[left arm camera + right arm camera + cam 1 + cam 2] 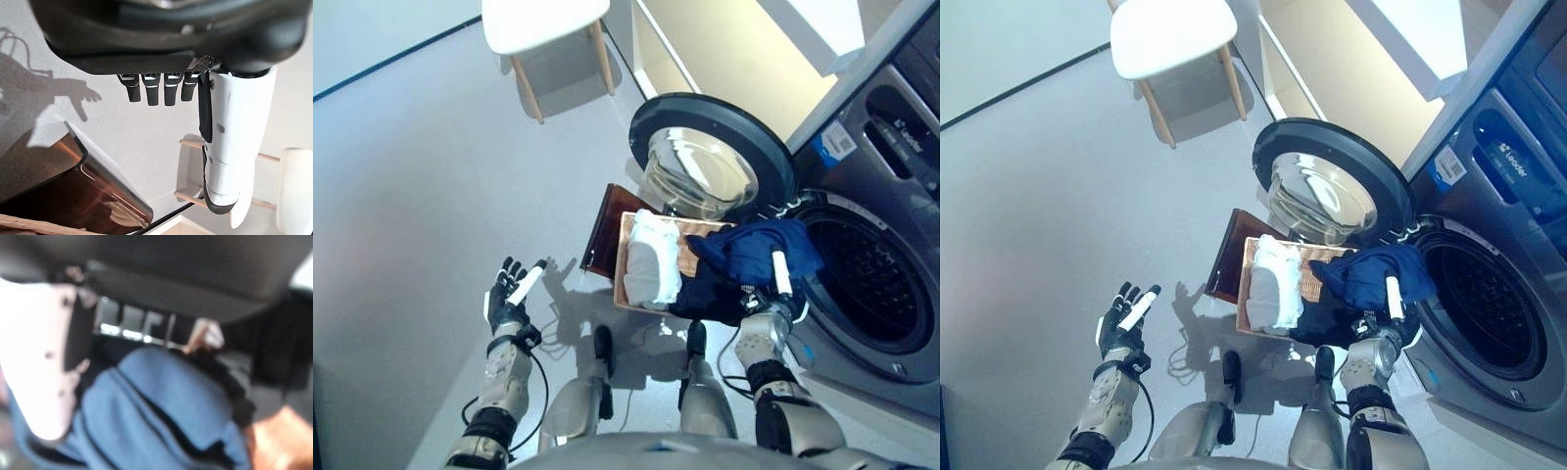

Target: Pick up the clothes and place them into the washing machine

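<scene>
The right hand is seen nearest, low on the right, raised against a dark blue garment. In the right wrist view the blue cloth fills the space just past the thumb and fingers; the fingers appear bent toward it, but a firm grip cannot be confirmed from the blurred view. The left hand is held low on the left over the bare floor, fingers straight and spread, holding nothing.

Between the two hands, slightly farther away, a wicker basket is set on a low brown tinted stand. A white garment lies bundled in its left part, and the dark blue garment is draped over its right part, reaching toward the washing machine. Part of the dark brown tinted stand shows at the basket's far left side.

The washing machine stands on the right, its drum opening exposed just beside the blue garment. Its round glass door is swung wide open and stands just beyond the basket. Far away on the left, a white stool with wooden legs is seen, well apart from everything else.
</scene>
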